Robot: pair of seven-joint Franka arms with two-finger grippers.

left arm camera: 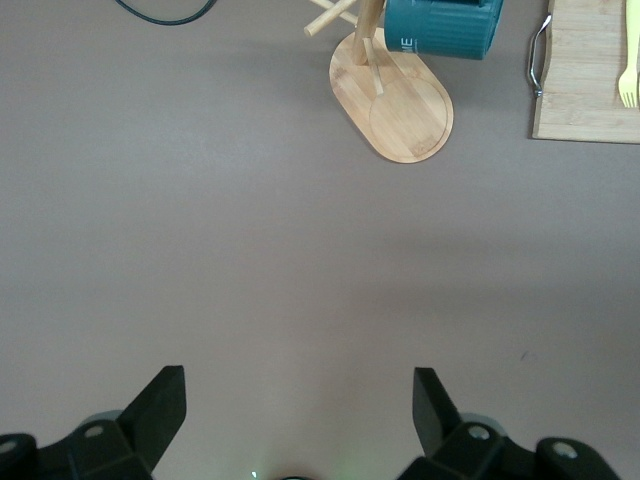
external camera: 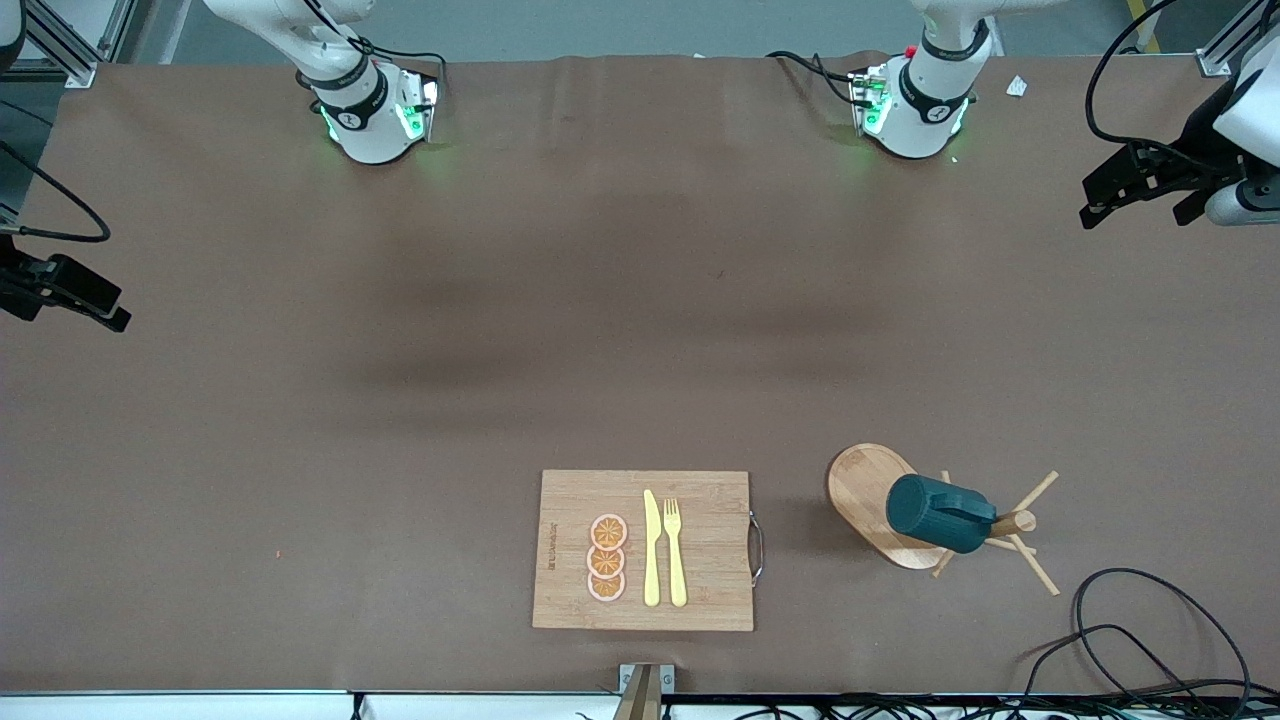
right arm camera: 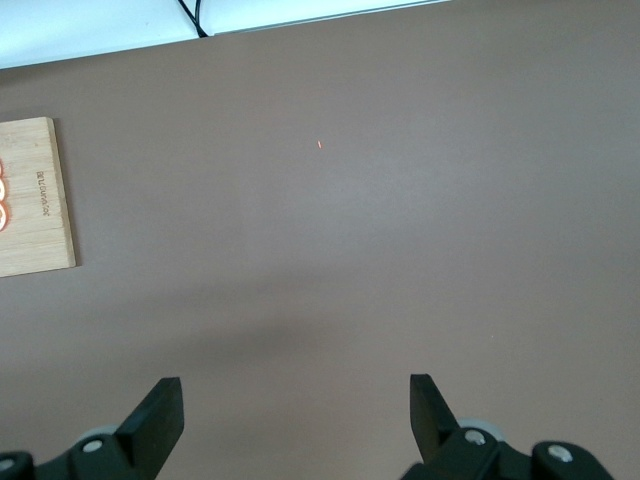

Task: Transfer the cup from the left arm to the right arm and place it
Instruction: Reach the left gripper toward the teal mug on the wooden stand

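Front view | cup [external camera: 935, 513] on rack near table [external camera: 640, 330] edge | both arms' fingers apart, empty

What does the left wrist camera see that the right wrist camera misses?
Only the left wrist view shows the cup hanging on the wooden mug tree, a yellow fork and the board's metal handle. Only the right wrist view shows orange slices at the board's edge and a white strip along the table's edge. Both show the brown table, the cutting board and their own open gripper: left gripper, right gripper.
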